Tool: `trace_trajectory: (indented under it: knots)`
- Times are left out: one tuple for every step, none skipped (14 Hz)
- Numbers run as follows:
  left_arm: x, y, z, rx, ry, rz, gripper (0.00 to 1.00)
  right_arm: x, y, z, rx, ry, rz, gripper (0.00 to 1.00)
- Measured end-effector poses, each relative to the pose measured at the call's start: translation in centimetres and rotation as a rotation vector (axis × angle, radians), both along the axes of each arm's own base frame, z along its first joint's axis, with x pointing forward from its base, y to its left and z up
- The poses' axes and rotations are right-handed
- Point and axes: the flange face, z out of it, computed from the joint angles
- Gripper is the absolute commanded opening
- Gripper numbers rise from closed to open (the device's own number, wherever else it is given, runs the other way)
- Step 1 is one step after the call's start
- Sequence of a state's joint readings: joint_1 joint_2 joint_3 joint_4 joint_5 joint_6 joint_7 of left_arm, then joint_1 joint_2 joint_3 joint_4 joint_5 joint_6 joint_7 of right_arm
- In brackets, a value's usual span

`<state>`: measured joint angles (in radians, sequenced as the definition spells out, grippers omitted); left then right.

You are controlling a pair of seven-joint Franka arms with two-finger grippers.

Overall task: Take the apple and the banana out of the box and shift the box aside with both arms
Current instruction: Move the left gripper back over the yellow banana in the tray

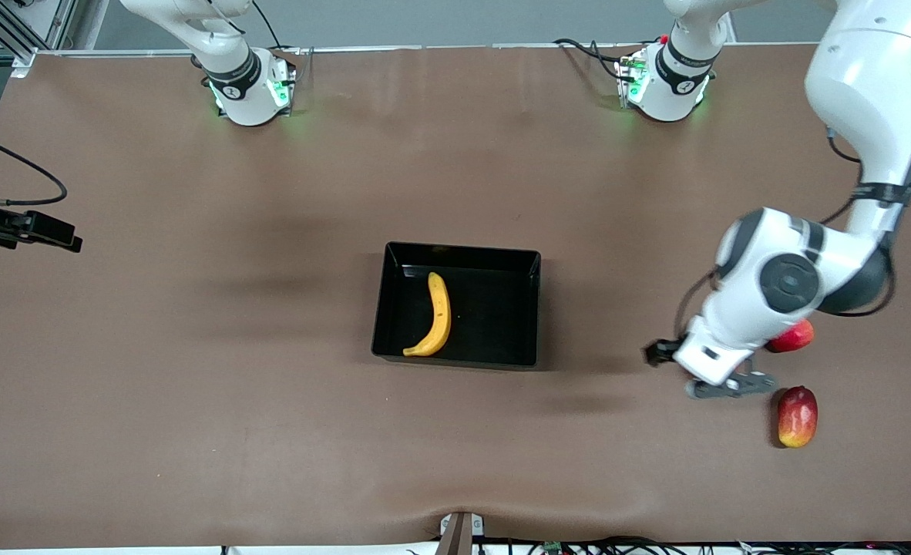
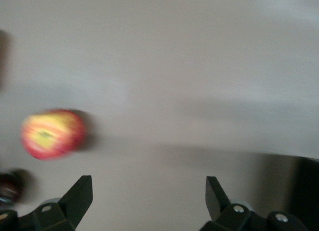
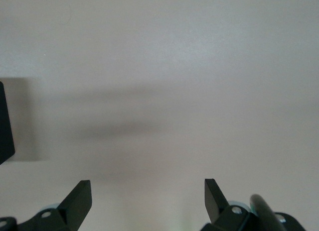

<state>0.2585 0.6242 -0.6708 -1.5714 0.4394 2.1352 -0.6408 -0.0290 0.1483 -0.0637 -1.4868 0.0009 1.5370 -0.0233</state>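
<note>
The black box (image 1: 384, 308) sits mid-table with the yellow banana (image 1: 437, 316) lying inside it. My left gripper (image 1: 725, 383) (image 2: 149, 190) is open and empty, well above bare table between the box and two fruits. A round red fruit (image 1: 798, 336) lies half hidden under the left arm; I cannot tell if it is the apple. The left wrist view shows a blurred red-and-yellow fruit (image 2: 52, 134) and a dark red one (image 2: 11, 185) at its edge. My right gripper (image 1: 47, 230) (image 3: 148, 191) is open and empty, over the table at the right arm's end.
An oblong red-yellow mango (image 1: 797, 416) lies nearer the front camera than the half-hidden red fruit, beside my left gripper. A dark edge (image 3: 5, 121) shows at the side of the right wrist view. Brown table (image 1: 193, 401) stretches around the box.
</note>
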Motion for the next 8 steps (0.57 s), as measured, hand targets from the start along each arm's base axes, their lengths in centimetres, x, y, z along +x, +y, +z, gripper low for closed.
trace_trajectory:
  knots:
    - [-1.1,-3.3,0.5,-0.02,0.001,-0.002,1.0,0.0,0.0,0.0,0.0,0.0,0.0,1.0]
    - [-2.4,-6.7,0.8,-0.03,0.001,-0.026,1.0,0.0,0.0,0.0,0.0,0.0,-0.001,1.0]
    - [-3.7,-9.9,1.0,-0.034,0.0,-0.059,1.0,0.0,-0.1,0.0,0.0,0.001,-0.001,1.0]
    - [-5.1,-13.0,1.0,-0.036,0.0,-0.097,1.0,0.0,-0.1,-0.1,0.0,0.001,-0.002,1.0]
    - [-6.6,-15.8,0.9,-0.038,0.003,-0.14,1.0,0.0,-0.2,-0.1,0.0,0.002,-0.004,1.0]
    - [-8.1,-18.5,0.5,-0.039,0.008,-0.182,1.0,0.0,-0.3,-0.1,0.0,0.003,-0.005,1.0]
    - [-9.7,-21.0,0.0,-0.037,0.015,-0.223,1.0,0.0,-0.3,-0.2,0.0,0.004,-0.006,1.0]
    - [-11.1,-23.3,-0.8,-0.031,0.021,-0.257,1.0,0.0,-0.3,-0.2,0.0,0.004,-0.006,1.0]
